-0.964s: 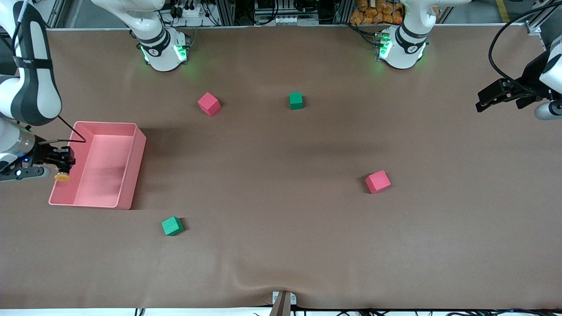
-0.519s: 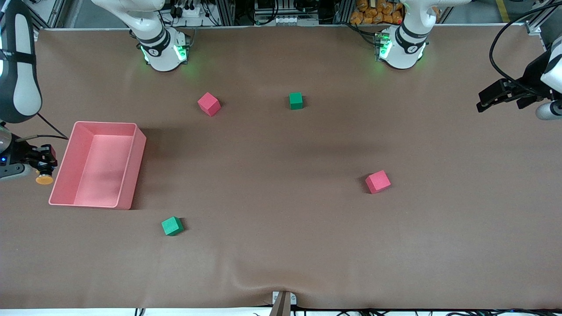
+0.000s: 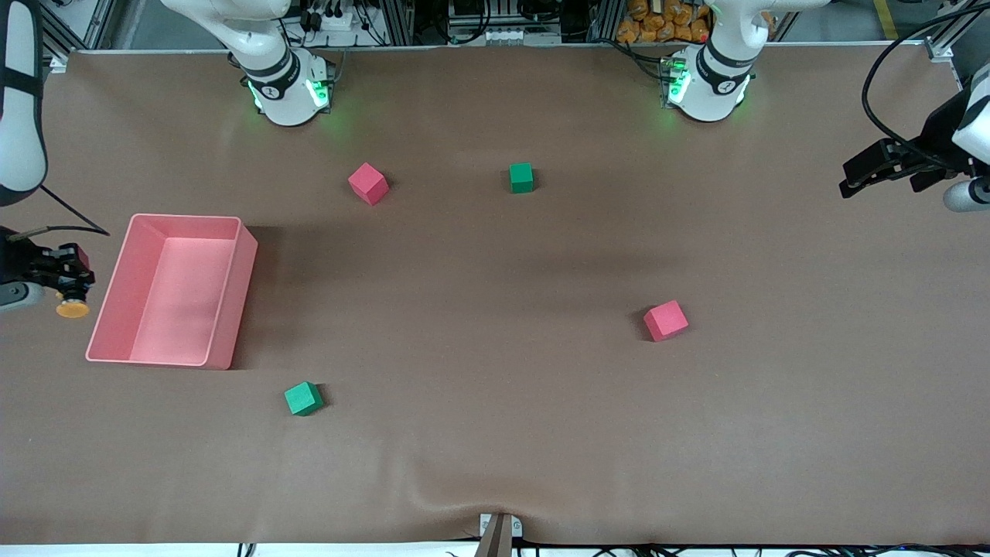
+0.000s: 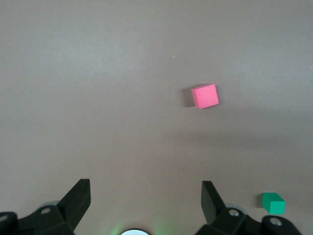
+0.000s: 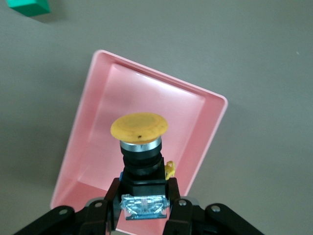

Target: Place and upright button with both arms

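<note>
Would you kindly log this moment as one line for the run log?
right hand: shut on button, over table beside pink bin | left hand: open, empty, waiting at its table end | button not yet placed

right arm (image 3: 19,93) cut off at left edge of front view, only forearm and wrist show; left arm (image 3: 963,135) clipped at right edge; left gripper (image 4: 145,200) fingers run off the bottom of left wrist view; green cube (image 5: 28,7) cropped at top left of right wrist view; button (image 5: 140,147) body partly hidden between right gripper (image 5: 145,196) fingers
</note>
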{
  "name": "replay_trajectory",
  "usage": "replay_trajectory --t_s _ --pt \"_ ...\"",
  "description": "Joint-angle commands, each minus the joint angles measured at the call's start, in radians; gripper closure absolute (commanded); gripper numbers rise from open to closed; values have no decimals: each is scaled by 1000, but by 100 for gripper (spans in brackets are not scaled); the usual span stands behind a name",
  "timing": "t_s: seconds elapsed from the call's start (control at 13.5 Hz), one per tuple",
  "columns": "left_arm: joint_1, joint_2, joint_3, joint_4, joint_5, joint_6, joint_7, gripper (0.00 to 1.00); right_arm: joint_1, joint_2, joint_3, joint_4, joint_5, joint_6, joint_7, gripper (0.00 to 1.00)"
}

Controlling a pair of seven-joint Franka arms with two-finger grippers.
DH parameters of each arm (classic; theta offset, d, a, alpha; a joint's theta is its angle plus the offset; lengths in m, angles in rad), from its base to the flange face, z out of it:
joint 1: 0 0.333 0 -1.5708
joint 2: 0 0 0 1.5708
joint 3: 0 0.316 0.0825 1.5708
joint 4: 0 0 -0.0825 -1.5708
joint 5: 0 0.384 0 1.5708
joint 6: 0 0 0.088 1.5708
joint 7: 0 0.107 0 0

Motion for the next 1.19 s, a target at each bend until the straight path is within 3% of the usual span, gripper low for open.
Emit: replay_trajectory --t_s 0.0,0.82,1.11 --pt "-3 4 -3 4 -4 3 4 0 -5 -10 72 18 13 -37 77 95" --pt "-4 10 -3 5 -4 3 5 0 81 18 434 36 15 -57 485 100" --pt "0 10 -3 4 -4 3 4 0 219 61 454 36 13 -8 650 100"
